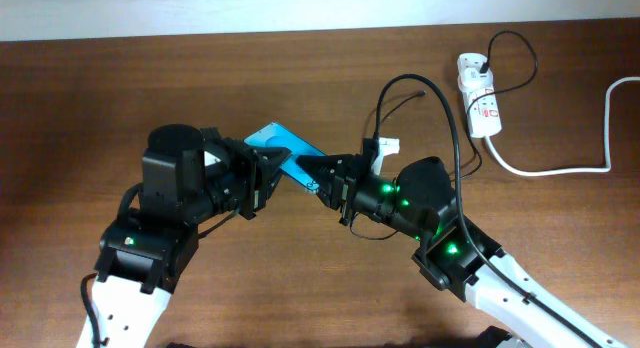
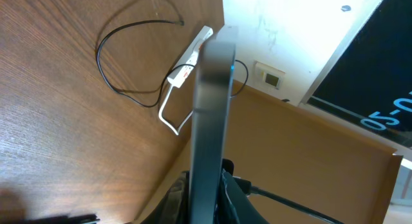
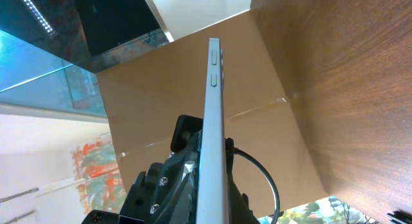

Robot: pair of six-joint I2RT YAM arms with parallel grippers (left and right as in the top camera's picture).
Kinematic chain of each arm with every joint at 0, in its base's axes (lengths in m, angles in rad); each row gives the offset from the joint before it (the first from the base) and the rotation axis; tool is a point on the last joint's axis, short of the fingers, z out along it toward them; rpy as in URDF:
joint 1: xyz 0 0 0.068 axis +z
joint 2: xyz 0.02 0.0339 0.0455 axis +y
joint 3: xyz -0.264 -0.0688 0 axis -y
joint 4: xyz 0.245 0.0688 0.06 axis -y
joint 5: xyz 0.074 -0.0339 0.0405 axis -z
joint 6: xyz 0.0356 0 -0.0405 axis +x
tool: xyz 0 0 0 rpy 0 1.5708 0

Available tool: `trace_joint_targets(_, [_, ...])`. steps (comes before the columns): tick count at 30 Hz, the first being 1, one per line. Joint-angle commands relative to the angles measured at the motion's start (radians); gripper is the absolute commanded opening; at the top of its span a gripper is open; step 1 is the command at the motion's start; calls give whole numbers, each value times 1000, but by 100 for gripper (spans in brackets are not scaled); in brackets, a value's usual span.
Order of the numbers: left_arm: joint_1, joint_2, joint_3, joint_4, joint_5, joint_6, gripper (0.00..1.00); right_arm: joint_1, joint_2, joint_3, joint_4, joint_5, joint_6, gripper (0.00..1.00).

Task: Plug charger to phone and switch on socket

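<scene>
The phone (image 1: pixel 283 144), with its cyan screen, is held up off the table between both grippers. My left gripper (image 1: pixel 266 172) is shut on its left end and my right gripper (image 1: pixel 320 178) is shut on its right end. Both wrist views show the phone edge-on between the jaws, in the left wrist view (image 2: pixel 209 121) and the right wrist view (image 3: pixel 213 127). The white socket strip (image 1: pixel 478 94) lies at the far right and shows in the left wrist view (image 2: pixel 190 58). The thin black charger cable (image 1: pixel 392 106) (image 2: pixel 122 63) is plugged into the strip. Its loose connector tip (image 1: pixel 425 91) lies on the table, apart from the phone.
The strip's thick white cord (image 1: pixel 560 169) runs right across the table to its edge. A thick black robot cable (image 1: pixel 452 128) arcs over the right arm. A cardboard panel (image 2: pixel 309 153) stands beyond the table.
</scene>
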State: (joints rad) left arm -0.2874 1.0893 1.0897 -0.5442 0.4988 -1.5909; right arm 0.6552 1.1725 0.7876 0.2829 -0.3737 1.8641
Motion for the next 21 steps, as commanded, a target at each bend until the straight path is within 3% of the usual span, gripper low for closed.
trace_joint_targets(1, [2, -4, 8, 40, 50, -33, 0, 6, -3, 3, -50, -6, -75, 6])
trace_joint_targets(10, [2, -5, 8, 99, 63, -32, 0, 6, -3, 2, -101, -10, -75, 6])
trace_joint_targets(11, [2, -5, 8, 98, 63, -32, 0, 6, -3, 2, -101, -10, -75, 15])
trace_joint_targets(14, [2, -5, 8, 95, 63, -8, 0, 6, -3, 3, -101, -10, -75, 27])
trace_joint_targets(21, [2, -5, 8, 95, 62, 31, 0, 6, -3, 3, -101, -10, -76, 30])
